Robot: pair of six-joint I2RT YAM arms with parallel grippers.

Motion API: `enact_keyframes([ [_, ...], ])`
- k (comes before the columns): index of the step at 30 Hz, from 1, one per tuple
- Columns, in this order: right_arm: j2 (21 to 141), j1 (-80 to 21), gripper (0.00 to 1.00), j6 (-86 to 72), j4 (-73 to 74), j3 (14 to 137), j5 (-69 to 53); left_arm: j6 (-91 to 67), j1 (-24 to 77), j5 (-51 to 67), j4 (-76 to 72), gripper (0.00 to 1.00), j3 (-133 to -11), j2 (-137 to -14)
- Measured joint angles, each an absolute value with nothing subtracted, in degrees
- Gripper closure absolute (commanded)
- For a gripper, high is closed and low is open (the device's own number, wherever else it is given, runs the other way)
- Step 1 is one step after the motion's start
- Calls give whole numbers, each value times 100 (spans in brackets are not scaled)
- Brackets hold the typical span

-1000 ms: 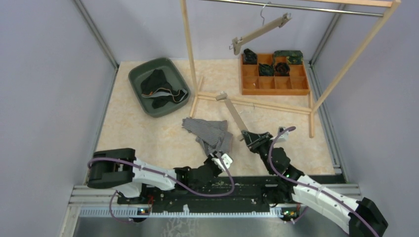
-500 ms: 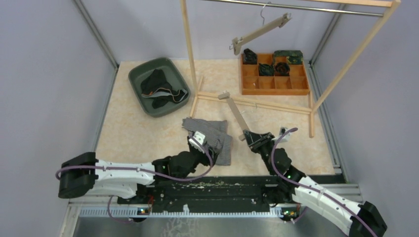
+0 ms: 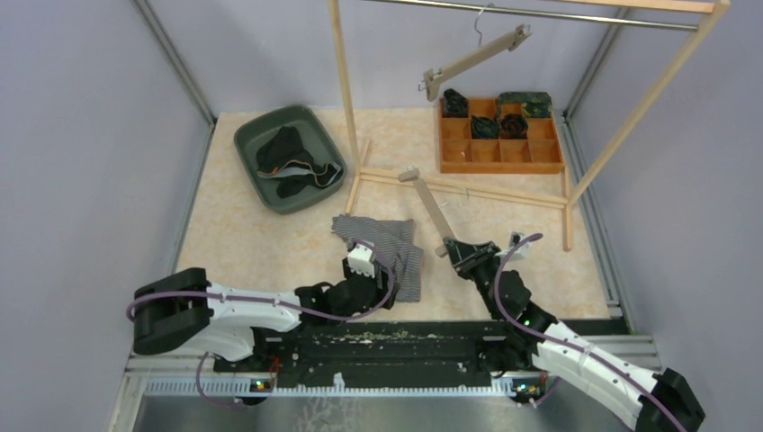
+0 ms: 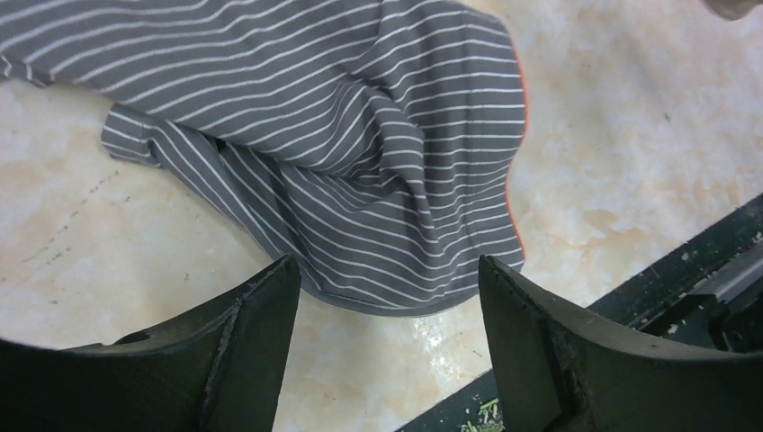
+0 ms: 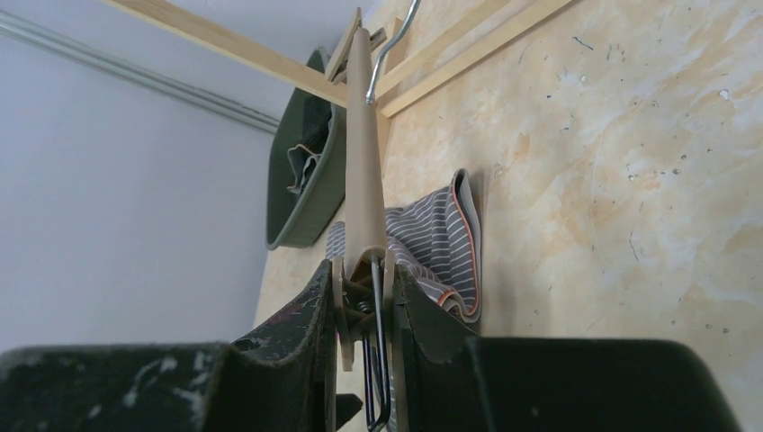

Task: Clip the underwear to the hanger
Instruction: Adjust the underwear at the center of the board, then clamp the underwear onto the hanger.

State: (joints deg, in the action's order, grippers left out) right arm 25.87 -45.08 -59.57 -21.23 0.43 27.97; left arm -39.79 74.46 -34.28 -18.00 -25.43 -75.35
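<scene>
One hanger (image 3: 430,206), clenched in the right gripper (image 3: 454,247), points away and a little to the left; the left gripper (image 4: 387,274) gapes.

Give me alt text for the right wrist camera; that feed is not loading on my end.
The right gripper is shut on the clip end of a tan hanger, which stretches away over the marbled table. The striped underwear lies crumpled on the table past it, with a green tub beyond.
</scene>
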Motion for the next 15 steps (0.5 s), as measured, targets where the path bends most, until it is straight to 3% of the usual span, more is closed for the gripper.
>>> enact_keyframes([
  [15, 2255, -4508, 100, -5911, -1868, 43, 2856, -4066, 7334, -3594, -2322, 19, -2593, -8182],
])
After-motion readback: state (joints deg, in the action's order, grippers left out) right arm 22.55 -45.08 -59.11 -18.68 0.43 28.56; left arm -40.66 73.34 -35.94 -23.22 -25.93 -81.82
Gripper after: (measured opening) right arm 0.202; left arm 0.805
